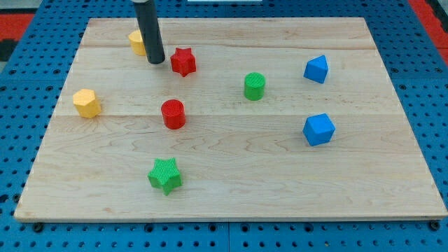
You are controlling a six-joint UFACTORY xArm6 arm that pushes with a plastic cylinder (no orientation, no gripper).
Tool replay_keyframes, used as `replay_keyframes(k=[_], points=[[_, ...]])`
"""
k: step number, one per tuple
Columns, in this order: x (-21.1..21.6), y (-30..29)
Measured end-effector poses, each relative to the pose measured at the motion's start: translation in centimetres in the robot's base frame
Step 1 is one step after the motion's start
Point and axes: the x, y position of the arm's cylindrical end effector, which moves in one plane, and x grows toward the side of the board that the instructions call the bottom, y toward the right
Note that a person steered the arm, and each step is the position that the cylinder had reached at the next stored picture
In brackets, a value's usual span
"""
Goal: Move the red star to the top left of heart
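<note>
The red star (183, 61) sits near the desk's upper left, a ridged, matte plastic piece with blunt points. My tip (156, 61) stands just beside it at 9 o'clock; a narrow gap seems to show between them, though I cannot tell for sure that they are apart. There are no jaws on this arm, only a smooth dark rod, so nothing is grasped or clenched.

Behind the rod, at 10 o'clock from the star, a yellow block (137, 43) is half hidden, so its shape is unclear. At 6 o'clock from the star stands a red cylinder (173, 113), and further down the same line a green star (165, 175) with ribbed sides. A yellow hexagonal block (87, 103) lies at 8 o'clock, near the left edge. A green cylinder (254, 86) is at 4 o'clock. Well apart on the right are two blue angular blocks, the upper blue block (316, 68) and the lower blue block (319, 129).

Count: two red, two yellow, two green, two blue. The desk (280, 189) is pale wood with planked grain.
</note>
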Motion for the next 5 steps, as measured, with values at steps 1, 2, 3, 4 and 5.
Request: replay_keyframes(k=[1, 2, 3, 4, 5], points=[[0.2, 3.8], [2.2, 5.9], [-0.8, 3.9], [-7.2, 4.1], [-8.7, -7.0]])
